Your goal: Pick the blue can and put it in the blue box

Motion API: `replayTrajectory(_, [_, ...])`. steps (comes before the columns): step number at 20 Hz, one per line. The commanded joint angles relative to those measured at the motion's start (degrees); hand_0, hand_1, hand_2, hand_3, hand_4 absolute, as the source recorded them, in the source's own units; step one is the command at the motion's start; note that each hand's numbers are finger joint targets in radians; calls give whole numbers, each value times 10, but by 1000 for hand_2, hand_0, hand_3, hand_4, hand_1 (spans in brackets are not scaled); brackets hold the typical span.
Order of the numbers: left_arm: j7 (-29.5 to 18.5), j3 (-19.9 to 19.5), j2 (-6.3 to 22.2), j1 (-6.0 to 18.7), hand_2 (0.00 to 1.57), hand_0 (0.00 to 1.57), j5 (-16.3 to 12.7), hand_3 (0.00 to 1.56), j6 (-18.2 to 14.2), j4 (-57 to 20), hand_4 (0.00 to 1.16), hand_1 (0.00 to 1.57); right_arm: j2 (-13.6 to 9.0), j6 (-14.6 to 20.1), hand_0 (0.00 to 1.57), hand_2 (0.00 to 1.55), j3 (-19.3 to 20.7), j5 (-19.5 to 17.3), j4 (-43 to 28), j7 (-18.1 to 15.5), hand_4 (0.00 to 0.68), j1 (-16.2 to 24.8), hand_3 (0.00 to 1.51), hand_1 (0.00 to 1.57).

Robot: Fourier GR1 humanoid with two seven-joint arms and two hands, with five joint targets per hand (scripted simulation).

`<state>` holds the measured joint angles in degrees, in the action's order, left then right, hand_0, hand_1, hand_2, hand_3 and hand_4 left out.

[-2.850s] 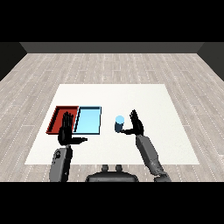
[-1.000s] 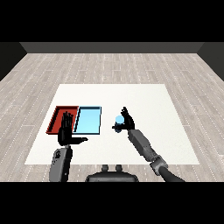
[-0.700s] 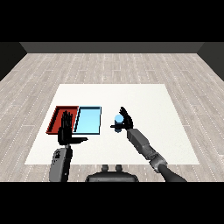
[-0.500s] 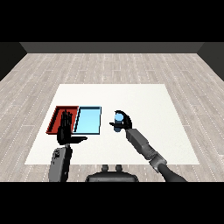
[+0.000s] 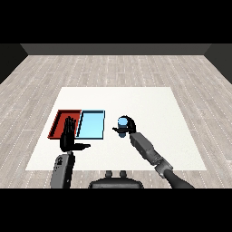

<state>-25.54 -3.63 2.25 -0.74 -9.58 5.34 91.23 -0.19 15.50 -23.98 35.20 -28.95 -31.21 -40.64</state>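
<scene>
Your robot's right hand (image 5: pixel 128 125) is wrapped around the blue can (image 5: pixel 122 123) near the middle of the white table (image 5: pixel 149 102), fingers and thumb curled round its sides. The can stands upright in that grasp, its pale blue top showing above the black fingers. Whether its base rests on the table or sits just off the surface, you cannot tell from this view. The grey right forearm (image 5: pixel 146 147) runs back from the hand toward the near right corner of the scene.

The can is just to the right of the light blue tray (image 5: pixel 91 124), outside it, with a strip of bare table showing between the two. The blue tray lies flat, its long side running from near to far, and it sits edge to edge with the red tray (image 5: pixel 61 119) on its left.

Your left hand (image 5: pixel 69 138) is held up over the near left part of the table, fingers straight and pointing away from you, thumb stuck out to the right, holding nothing. In the picture it overlaps the near right corner of the red tray. Its forearm (image 5: pixel 62 169) drops straight toward the near edge. Grey plank flooring (image 5: pixel 116 68) surrounds the table on the far side.
</scene>
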Motion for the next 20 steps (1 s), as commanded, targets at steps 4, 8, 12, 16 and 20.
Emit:
replayTrajectory(4, [21,52,-21,2,0,0,45,0,-29,13,0,0,2,38,1491,1451,6,-51,-87,32,652,2,1408,1491])
replayTrajectory(8, [8,55,-21,38,0,0,52,0,-19,-76,0,0,-26,19,1481,1455,12,-70,-135,34,646,21,1415,1481])
replayTrajectory(12, [32,54,-13,28,0,0,36,0,-2,-63,0,0,-35,4,1470,1441,26,-91,-161,47,651,-3,1409,1470])
replayTrajectory(16, [37,96,-22,36,0,0,30,0,-16,-65,0,0,-28,16,1440,1444,24,-117,-222,43,665,21,1421,1440])
replayTrajectory(20, [60,108,-22,74,0,0,35,0,-43,-90,0,0,-53,6,1440,1444,28,-146,-321,82,665,89,1421,1440])
